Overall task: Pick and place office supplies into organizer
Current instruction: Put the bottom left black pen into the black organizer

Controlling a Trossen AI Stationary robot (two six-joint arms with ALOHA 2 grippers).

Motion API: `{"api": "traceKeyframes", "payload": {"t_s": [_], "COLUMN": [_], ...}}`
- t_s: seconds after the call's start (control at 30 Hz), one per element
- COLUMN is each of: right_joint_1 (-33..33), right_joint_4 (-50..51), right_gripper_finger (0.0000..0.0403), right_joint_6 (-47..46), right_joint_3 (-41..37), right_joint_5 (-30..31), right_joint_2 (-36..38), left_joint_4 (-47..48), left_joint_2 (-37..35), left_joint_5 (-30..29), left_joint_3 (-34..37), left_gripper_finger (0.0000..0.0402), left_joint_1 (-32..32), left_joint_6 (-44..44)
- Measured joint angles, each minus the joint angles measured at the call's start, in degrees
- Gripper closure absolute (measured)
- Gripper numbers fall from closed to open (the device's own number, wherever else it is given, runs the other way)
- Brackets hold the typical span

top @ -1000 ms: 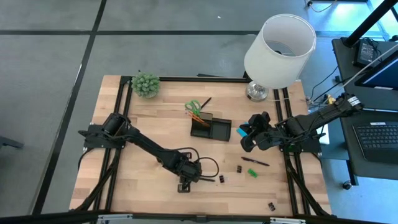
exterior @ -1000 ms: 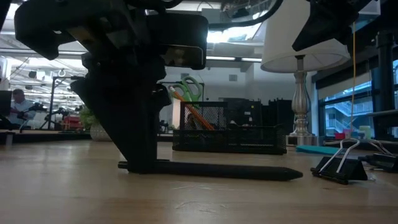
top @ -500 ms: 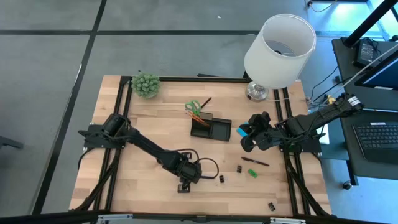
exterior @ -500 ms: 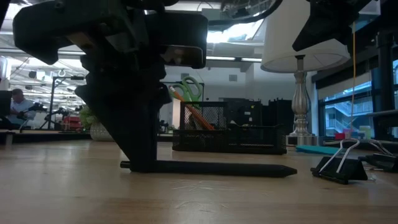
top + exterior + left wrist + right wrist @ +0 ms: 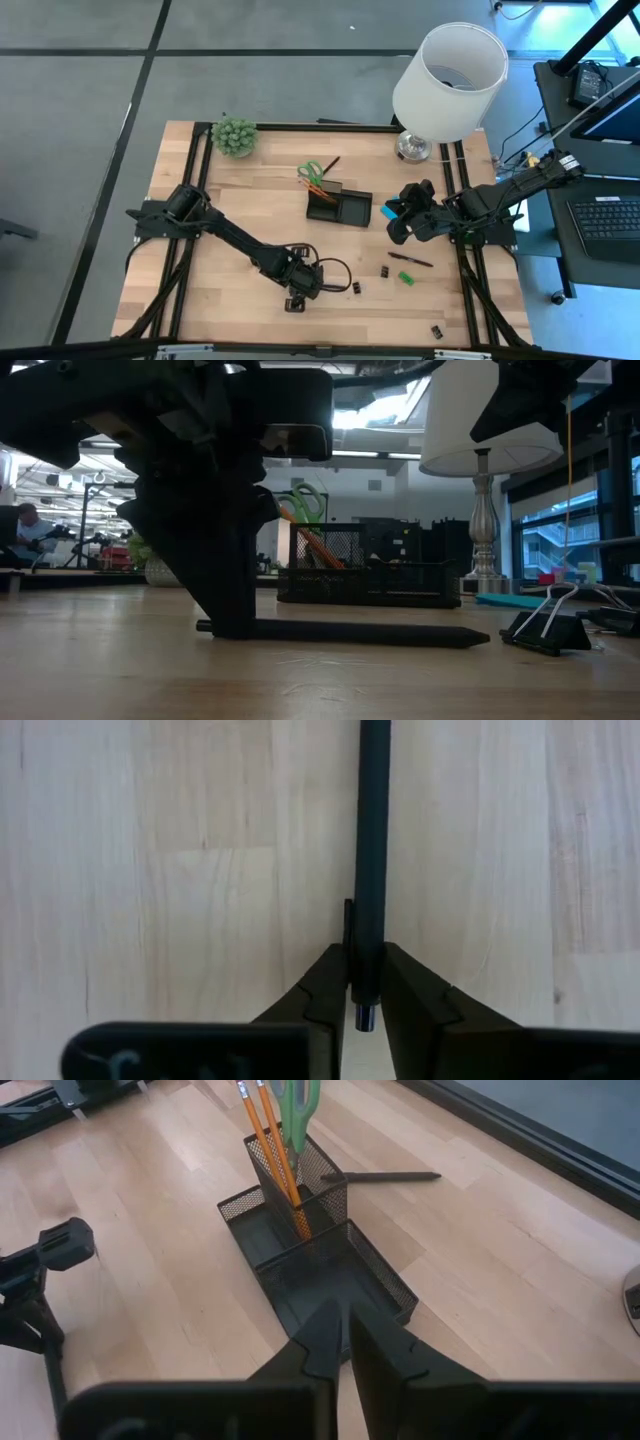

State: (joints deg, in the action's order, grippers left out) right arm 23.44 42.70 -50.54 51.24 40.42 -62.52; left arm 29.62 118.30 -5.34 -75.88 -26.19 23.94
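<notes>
The left claw [image 5: 366, 988] is down on the table [image 5: 230, 200] near its front edge, fingers [image 5: 415, 995] pinched around the butt end of a black pen [image 5: 373, 840]. The wrist view shows the barrel running straight out from between them across the wood. In the low view the pen [image 5: 365, 631] lies flat on the table, exactly as it did a second ago; what has changed is the arm above it, which has shifted a little, and from overhead the left claw [image 5: 298, 288] looks not to have moved. So the grip looks set but the lift has not started, by my reading.

Just right of the pen sit small black binder clips [image 5: 354, 288], with another clip [image 5: 548, 627] close by in the low view. Farther right lie a second black pen [image 5: 410, 259] and a small green piece [image 5: 406, 277].

The organizer [image 5: 338, 206] stands mid-table, far from the left claw, its taller cup already holding two orange pencils [image 5: 268, 1140] and green-handled scissors [image 5: 298, 1105]; another pen [image 5: 380, 1177] lies on the wood beyond it. The low tray half looks empty.

The right claw [image 5: 342, 1335] hangs clenched and empty just right of the organizer, beside the blue sticky-note pad [image 5: 389, 211]. The carry to the organizer is the next job.
</notes>
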Motion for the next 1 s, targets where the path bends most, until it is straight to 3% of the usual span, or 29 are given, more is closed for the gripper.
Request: {"api": "traceKeyframes", "payload": {"t_s": [0.4, 1.0], "right_joint_1": [0.0, 0.0], "right_joint_4": [0.0, 0.0], "right_gripper_finger": [0.0374, 0.0374], "right_joint_6": [0.0, 0.0], "right_joint_3": [0.0, 0.0], "right_joint_5": [0.0, 0.0], "right_joint_2": [0.0, -0.1], "left_joint_4": [5.7, 11.5], "left_joint_2": [-1.9, -1.9], "left_joint_5": [-3.8, -4.3], "left_joint_3": [-2.6, -5.4], "left_gripper_finger": [0.0366, 0.0380], "left_joint_1": [-0.3, -0.3], "left_joint_6": [-2.2, -2.2]}}
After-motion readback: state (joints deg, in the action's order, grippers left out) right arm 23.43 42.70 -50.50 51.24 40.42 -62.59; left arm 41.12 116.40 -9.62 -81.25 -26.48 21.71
